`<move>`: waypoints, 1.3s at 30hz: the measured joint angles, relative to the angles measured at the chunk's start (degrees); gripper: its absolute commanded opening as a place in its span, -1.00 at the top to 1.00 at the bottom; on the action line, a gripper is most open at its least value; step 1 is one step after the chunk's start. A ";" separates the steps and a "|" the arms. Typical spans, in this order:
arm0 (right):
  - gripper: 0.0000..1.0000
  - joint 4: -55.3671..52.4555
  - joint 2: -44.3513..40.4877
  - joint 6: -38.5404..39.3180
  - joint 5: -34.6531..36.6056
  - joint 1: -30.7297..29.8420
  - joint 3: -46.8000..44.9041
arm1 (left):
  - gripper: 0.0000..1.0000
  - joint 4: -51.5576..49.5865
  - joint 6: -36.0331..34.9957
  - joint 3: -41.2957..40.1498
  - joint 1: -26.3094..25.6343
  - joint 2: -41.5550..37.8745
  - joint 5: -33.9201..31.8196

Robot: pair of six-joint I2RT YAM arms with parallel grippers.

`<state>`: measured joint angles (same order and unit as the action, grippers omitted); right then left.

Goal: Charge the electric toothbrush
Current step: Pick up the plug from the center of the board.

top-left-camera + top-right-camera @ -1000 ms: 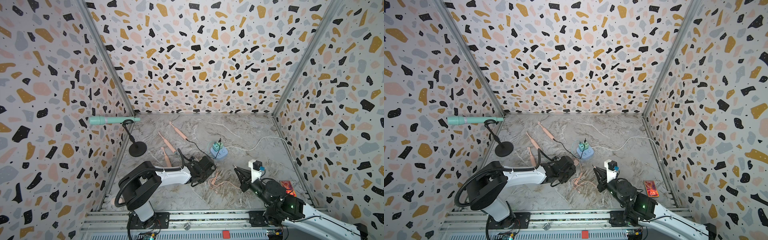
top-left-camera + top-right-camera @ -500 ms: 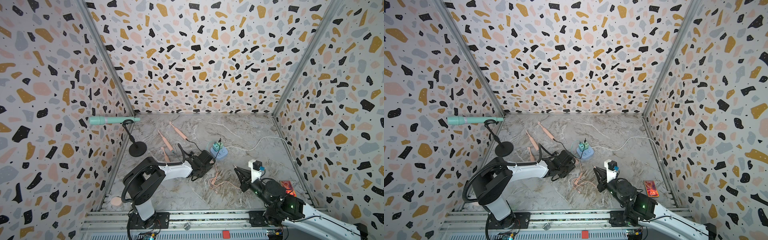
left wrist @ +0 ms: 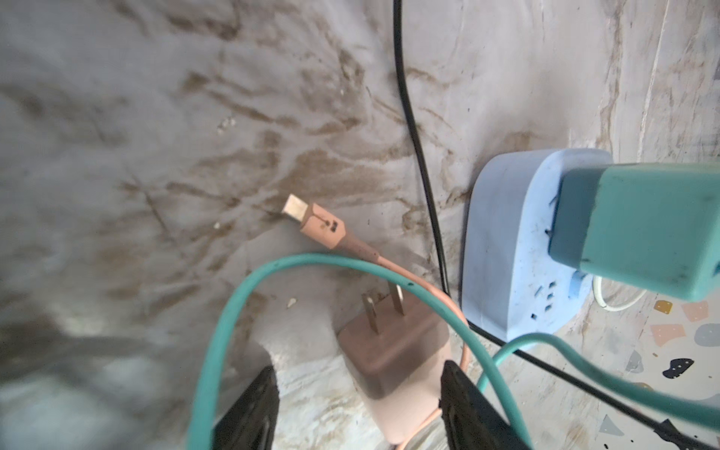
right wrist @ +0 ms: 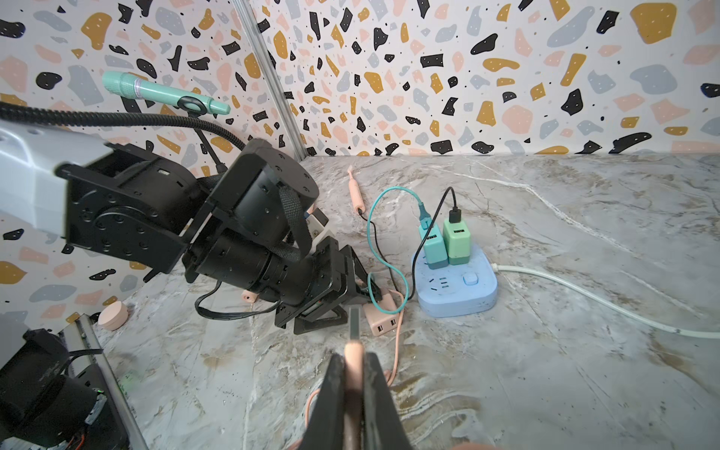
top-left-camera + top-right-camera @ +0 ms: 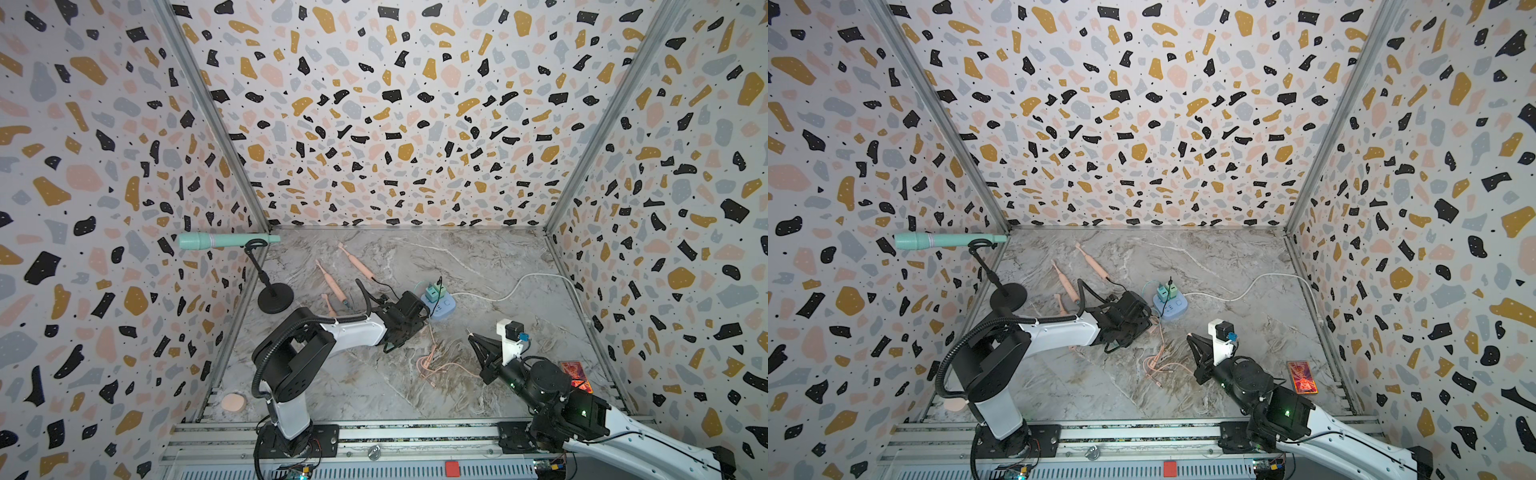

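Marble-patterned tabletop (image 5: pixel 478 257), smooth and hard, carries the charging hardware. Left gripper (image 3: pixel 358 370): jaws apart, straddling the pink 2-prong power adapter (image 3: pixel 393 350), which lies on its side just beside the pale-blue power strip (image 3: pixel 506 241). Right gripper (image 4: pixel 354 356): clamped on the pink cable's USB plug (image 4: pixel 355 352). Likely hazards: a teal cable (image 3: pixel 241 311) arches over the adapter close to the jaws, so closing may pinch it and tug the teal charger block (image 3: pixel 631 226) from the strip, and an uneven squeeze may skid or twist the adapter. 3 pink electric toothbrushes (image 5: pixel 332 282) lie toward the rear left, none held. 3 terrazzo-patterned walls (image 5: pixel 395 124) enclose the surface.
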<state>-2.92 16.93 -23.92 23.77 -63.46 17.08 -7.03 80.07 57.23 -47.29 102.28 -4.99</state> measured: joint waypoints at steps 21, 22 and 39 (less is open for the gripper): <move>1.00 0.37 2.80 0.24 -2.56 0.00 0.00 | -0.26 -10.36 -8.61 10.21 0.94 5.95 1.57; 1.00 0.39 2.80 0.24 -2.73 0.00 0.00 | -0.25 -10.73 -9.03 10.54 1.01 6.16 1.62; 1.00 0.37 2.73 0.20 -4.72 0.00 0.00 | -0.08 -15.76 -13.46 6.86 1.07 2.51 2.32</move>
<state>-2.55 19.66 -23.73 19.05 -63.46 17.08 -22.79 66.61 64.10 -46.22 104.79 -2.68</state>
